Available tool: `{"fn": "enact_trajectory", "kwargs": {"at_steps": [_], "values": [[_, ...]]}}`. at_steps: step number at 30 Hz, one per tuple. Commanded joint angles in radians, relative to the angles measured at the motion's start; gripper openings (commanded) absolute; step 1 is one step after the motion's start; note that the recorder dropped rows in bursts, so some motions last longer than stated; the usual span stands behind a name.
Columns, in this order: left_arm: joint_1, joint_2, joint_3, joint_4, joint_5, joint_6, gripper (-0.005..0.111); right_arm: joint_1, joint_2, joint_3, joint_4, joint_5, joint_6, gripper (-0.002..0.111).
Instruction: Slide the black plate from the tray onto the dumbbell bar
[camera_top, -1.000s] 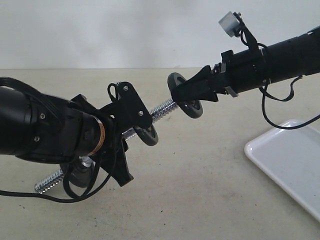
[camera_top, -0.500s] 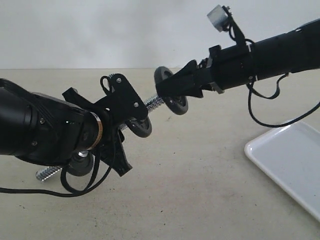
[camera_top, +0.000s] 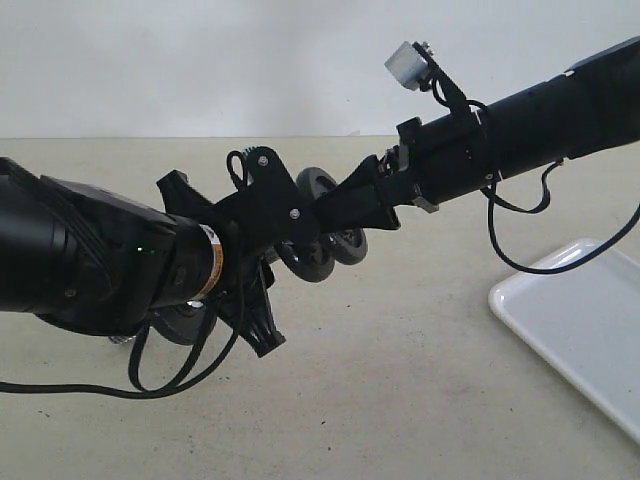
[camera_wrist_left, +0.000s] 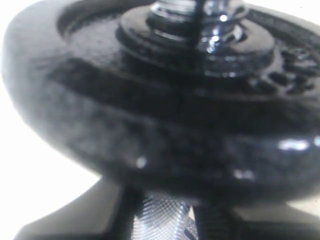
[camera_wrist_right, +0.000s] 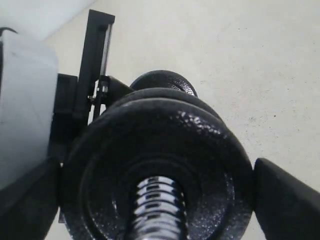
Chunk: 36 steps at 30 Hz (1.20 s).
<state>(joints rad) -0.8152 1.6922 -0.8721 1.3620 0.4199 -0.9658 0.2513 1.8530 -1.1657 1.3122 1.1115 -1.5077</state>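
Black plate (camera_top: 349, 246): round cast disc with a raised rim and a centre hole. Aloft over the tabletop (camera_top: 400, 400), threaded on the bar (camera_wrist_right: 157, 210), whose chrome thread comes through the hole in the right wrist view. Well apart from the tray

Second disc (camera_top: 306, 260): same pattern, on the same bar, just beside the black plate on the left arm's side. Whether the two touch cannot be told

Third disc (camera_top: 183, 325): partly hidden beneath the left arm, low, near the tabletop

Bar: held in the air, largely hidden by arms and discs in the exterior view. Its knurled section shows in the left wrist view, its threaded end in the right wrist view

Right end effector (camera_top: 338, 213): jaws set wide, one finger at each side of the black plate, clamped on its rim

Left end effector (camera_top: 258, 268): jaws part closed around the knurled section of the bar, carrying it clear of the tabletop. A disc fills most of its wrist view

Tray (camera_top: 505, 296): white, glossy, low rim, rounded corner. Flat on the tabletop at the right edge of the exterior view, cut off by the frame
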Motion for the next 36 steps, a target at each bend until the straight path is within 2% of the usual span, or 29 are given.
{"fn": "enact_trajectory", "kwargs": {"at_steps": [1, 3, 5, 8, 10, 12, 14, 16, 28, 36], "values": [[0.003, -0.069, -0.06, 0.074, 0.028, -0.073, 0.004, 0.022, -0.005, 0.006, -0.02, 0.11, -0.002, 0.0], [0.003, -0.069, -0.06, 0.074, 0.028, -0.073, 0.004, 0.022, -0.005, 0.006, -0.02, 0.11, -0.002, 0.004], [0.003, -0.069, -0.06, 0.072, 0.028, -0.073, 0.004, 0.02, -0.005, 0.006, -0.02, 0.11, -0.002, 0.014], [0.003, -0.069, -0.06, 0.072, 0.028, -0.073, 0.004, 0.02, -0.005, 0.006, -0.02, 0.11, 0.0, 0.041], [0.003, -0.069, -0.06, 0.07, 0.028, -0.073, 0.004, 0.02, -0.005, 0.006, -0.018, 0.11, 0.034, 0.065], [0.003, -0.069, -0.06, 0.07, 0.028, -0.073, 0.004, 0.02, -0.005, 0.006, -0.018, 0.11, 0.058, 0.085], [0.003, -0.069, -0.06, 0.07, 0.028, -0.073, 0.004, 0.02, -0.005, 0.006, -0.018, 0.094, 0.068, 0.094], [0.003, -0.069, -0.06, 0.07, 0.028, -0.073, 0.004, 0.02, -0.005, 0.006, -0.018, 0.085, 0.07, 0.097], [0.003, -0.069, -0.06, 0.07, 0.028, -0.073, 0.004, 0.02, -0.005, 0.006, -0.023, 0.071, 0.068, 0.097], [0.003, -0.069, -0.06, 0.068, 0.033, -0.073, 0.004, 0.014, -0.005, 0.006, -0.123, 0.029, 0.085, 0.097]]}}
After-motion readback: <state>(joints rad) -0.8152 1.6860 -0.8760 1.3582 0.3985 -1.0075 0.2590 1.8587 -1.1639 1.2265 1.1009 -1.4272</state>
